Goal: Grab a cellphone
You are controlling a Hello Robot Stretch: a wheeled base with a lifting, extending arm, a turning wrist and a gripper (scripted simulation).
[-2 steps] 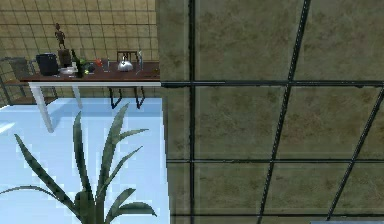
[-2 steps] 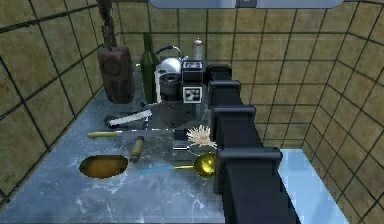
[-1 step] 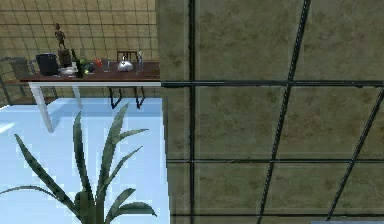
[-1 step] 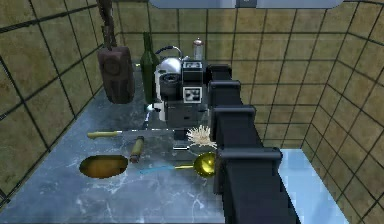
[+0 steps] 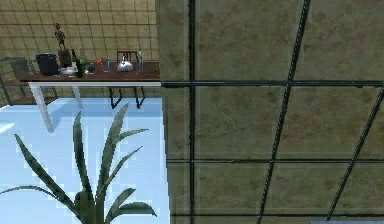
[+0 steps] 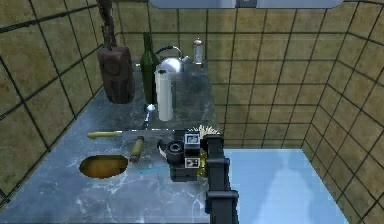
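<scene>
Arm side view: the arm comes up from the bottom edge as a straight dark bar and crosses the right edge of the desk. Two white marker squares sit at its far end. The claw is just left of them, seen against the desk top and pointing toward the view's left.

Claw state: cannot tell how the fingers are set, nor whether it holds anything, as its tip lies against the desk top with small things close by.

Cellphone: cannot tell which of the small things near the claw it is.

Near the claw:
- a short tan lump
- a thin yellow-green stick
- a brown-gold oval toward the desk's left edge
- a pale spiky tuft beside the arm

Far end of the desk, by the tiled walls:
- a brown upright shape, cut off at the top
- a green bottle
- a silver kettle, with a white cylinder in front of it
- a small shaker

Forward view: a tiled wall stands close on the right. A plant is cut off at the bottom. A second desk on white legs carries clutter too small to name
</scene>
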